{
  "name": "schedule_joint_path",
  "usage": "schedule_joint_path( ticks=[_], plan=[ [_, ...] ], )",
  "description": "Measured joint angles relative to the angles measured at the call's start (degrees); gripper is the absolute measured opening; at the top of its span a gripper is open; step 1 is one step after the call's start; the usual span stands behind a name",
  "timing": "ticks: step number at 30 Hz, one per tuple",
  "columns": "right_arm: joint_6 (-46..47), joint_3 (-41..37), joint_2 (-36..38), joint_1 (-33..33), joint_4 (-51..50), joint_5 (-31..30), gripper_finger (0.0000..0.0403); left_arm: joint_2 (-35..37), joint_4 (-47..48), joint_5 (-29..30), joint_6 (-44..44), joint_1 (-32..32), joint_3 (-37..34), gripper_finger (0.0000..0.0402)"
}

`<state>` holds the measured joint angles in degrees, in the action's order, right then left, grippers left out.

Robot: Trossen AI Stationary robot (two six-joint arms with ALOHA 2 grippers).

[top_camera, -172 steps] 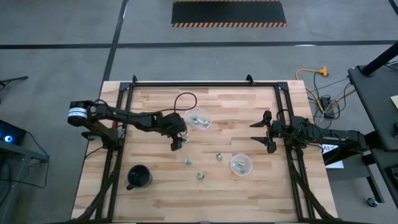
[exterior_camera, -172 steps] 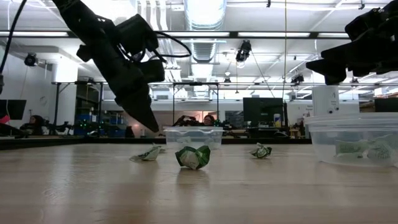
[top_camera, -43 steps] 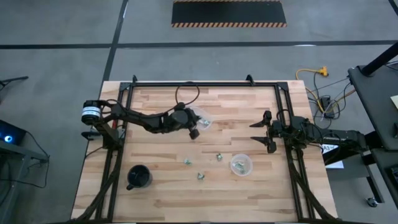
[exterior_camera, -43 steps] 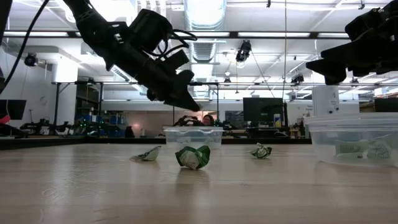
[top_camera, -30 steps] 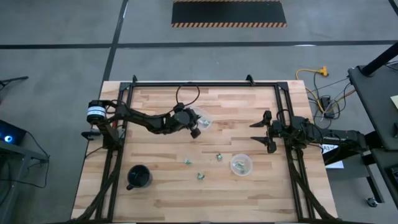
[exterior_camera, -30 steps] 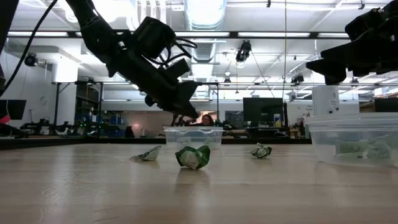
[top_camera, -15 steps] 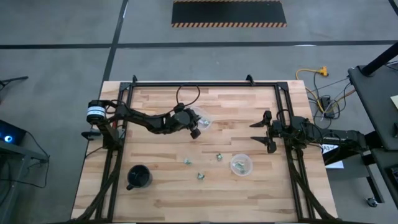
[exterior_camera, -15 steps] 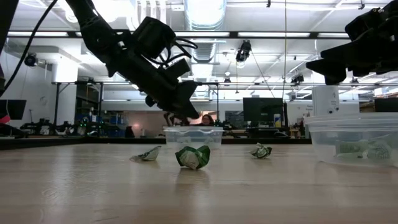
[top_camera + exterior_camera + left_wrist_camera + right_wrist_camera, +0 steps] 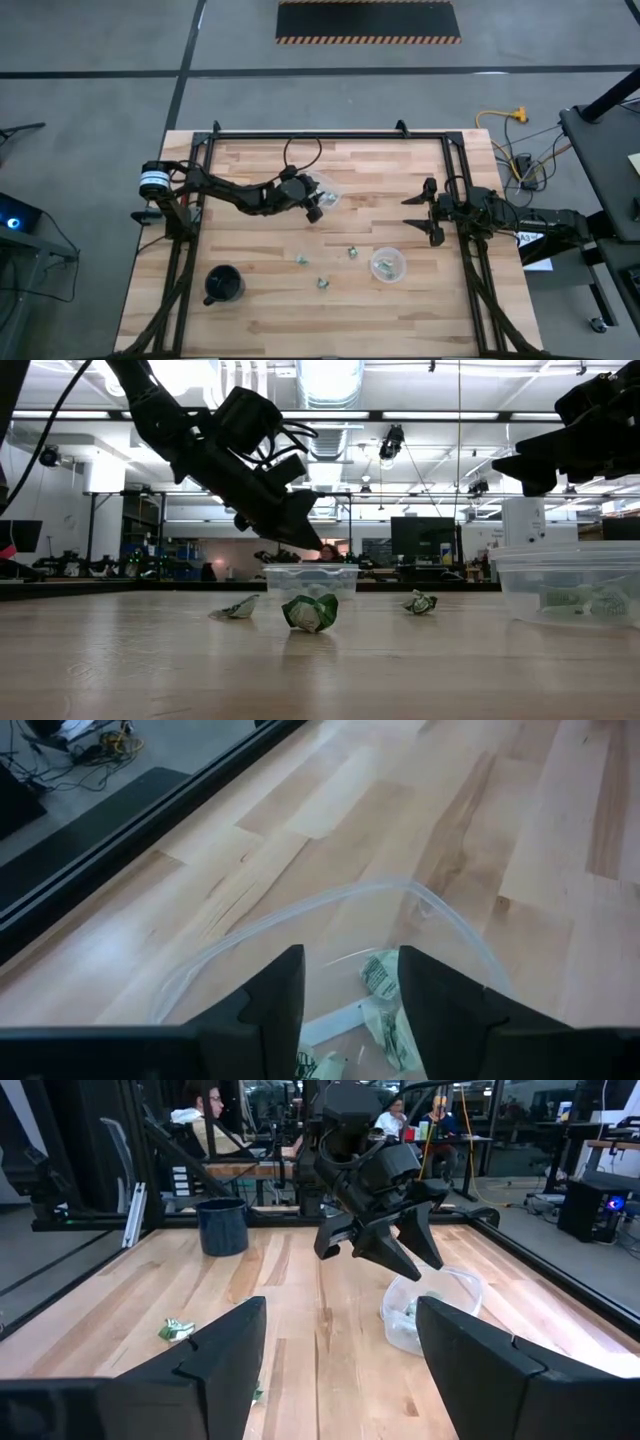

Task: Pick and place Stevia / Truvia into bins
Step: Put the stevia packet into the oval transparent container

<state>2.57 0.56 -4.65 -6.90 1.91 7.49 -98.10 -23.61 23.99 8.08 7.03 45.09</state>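
- The left gripper [image 9: 314, 212] has moved, in the last seconds, from the open table near the loose packets to the far cup [image 9: 324, 192], and it now hangs just over the rim of this cup.
- Its fingers [image 9: 280, 995] are now spread apart with nothing between them; half a second ago something small seemed to hang under the tips, and now it is gone.
- In the left wrist view, several packets [image 9: 380, 975] lie on the bottom of the cup under the open fingers, so I judge that one packet was just dropped there.
- This means one more delivery is done, but the task is not finished: three packets are on the wood between the two cups, one [image 9: 301, 259] nearest the left arm, one [image 9: 322, 283] closer to the front edge, one [image 9: 352, 252] just beside the near cup [image 9: 388, 264].
- The near cup also holds some packets already.
- The right gripper [image 9: 425, 213] waits at the right side of the table, fingers [image 9: 215, 1355] wide apart and holding nothing; it has not moved at all.
- The black mug [image 9: 224, 285] stands apart at the front left corner and takes no part.
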Motion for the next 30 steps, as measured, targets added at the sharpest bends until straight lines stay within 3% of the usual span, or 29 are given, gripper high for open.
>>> schedule_joint_path(
  ticks=[11,25,30],
  plan=[
    [0.0,0.0,0.0,0.0,0.0,0.0,0.0253,0.7,0.1,-1.5,0.0,-0.5,1.2,0.0153],
    [0.0,0.0,0.0,0.0,0.0,0.0,0.0251,4.5,0.6,-21.9,-3.0,-1.4,1.0,0.0153],
    [0.0,0.0,0.0,0.0,0.0,0.0,0.0254,4.5,0.7,-26.2,-3.0,-2.2,1.3,0.0153]
  ],
)
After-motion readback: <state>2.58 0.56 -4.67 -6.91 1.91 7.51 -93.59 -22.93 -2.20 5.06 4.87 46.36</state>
